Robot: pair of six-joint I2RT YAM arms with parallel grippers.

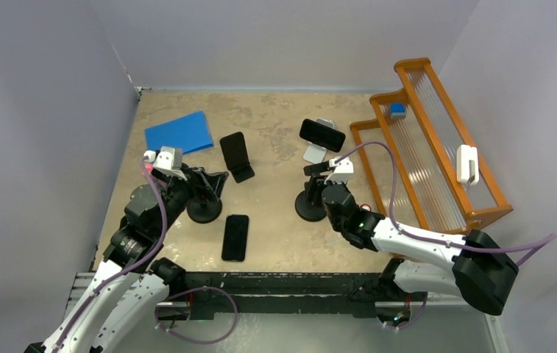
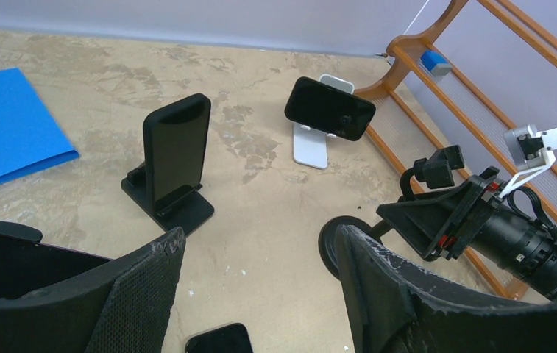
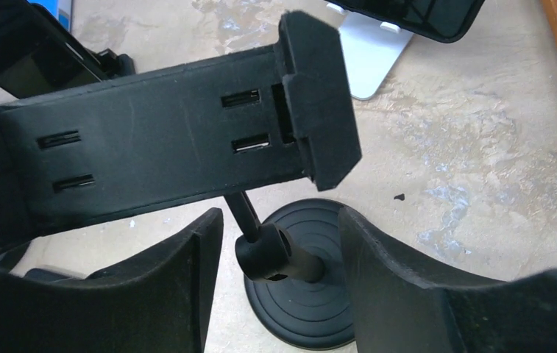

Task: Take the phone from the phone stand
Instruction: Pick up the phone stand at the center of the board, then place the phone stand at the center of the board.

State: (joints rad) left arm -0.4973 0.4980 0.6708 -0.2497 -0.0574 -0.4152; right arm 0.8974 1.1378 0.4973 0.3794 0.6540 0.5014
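A black phone (image 1: 235,237) lies flat on the table between the arms; its top edge shows in the left wrist view (image 2: 220,340). A second phone leans upright in a black stand (image 1: 236,156) (image 2: 174,158). A third sits sideways on a white stand (image 1: 321,137) (image 2: 329,110). My left gripper (image 1: 218,182) (image 2: 257,287) is open and empty above the table, just over a round-base stand (image 1: 204,211). My right gripper (image 1: 318,179) (image 3: 279,220) is open, its fingers either side of the stem of another round-base stand (image 1: 310,207) (image 3: 304,294), whose clamp (image 3: 187,140) is empty.
A blue folder (image 1: 179,133) (image 2: 6,125) lies at the back left. An orange wooden rack (image 1: 437,147) stands along the right side with a small blue item (image 1: 397,110) and a white device (image 1: 467,163) on it. Grey walls close in the table.
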